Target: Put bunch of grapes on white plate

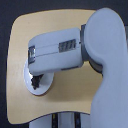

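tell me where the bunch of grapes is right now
In the exterior view, the bunch of grapes sits low on the left, on the white plate just under the arm's end; the gripper itself is hidden.

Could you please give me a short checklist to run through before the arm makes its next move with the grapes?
1. Bunch of grapes over the white plate: ok, the dark cluster shows within the plate's outline.
2. Grapes resting on the plate rather than held above it: cannot tell, the view is from overhead and blurred.
3. Gripper open or shut: cannot tell, the forearm covers its fingers.
4. Plate fully on the wooden table: ok, the visible rim sits inside the table edge.
5. Plate free of other items: cannot tell, the arm hides much of it.
6. Table around the plate free of obstacles: ok where it can be seen.
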`<move>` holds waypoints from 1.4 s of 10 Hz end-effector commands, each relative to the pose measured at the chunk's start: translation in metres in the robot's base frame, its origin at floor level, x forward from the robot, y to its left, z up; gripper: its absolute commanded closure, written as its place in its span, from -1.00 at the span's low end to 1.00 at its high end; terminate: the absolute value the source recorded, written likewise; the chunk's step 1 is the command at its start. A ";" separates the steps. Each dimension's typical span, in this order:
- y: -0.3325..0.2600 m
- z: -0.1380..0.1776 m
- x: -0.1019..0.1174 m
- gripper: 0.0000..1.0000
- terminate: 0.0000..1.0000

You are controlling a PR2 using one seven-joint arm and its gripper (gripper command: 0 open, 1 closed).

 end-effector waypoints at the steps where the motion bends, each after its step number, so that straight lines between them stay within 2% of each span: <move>1: 0.005 -0.010 0.000 1.00 -1.00; 13: 0.009 -0.017 0.002 1.00 -1.00; 14: 0.008 -0.016 0.003 -1.00 -1.00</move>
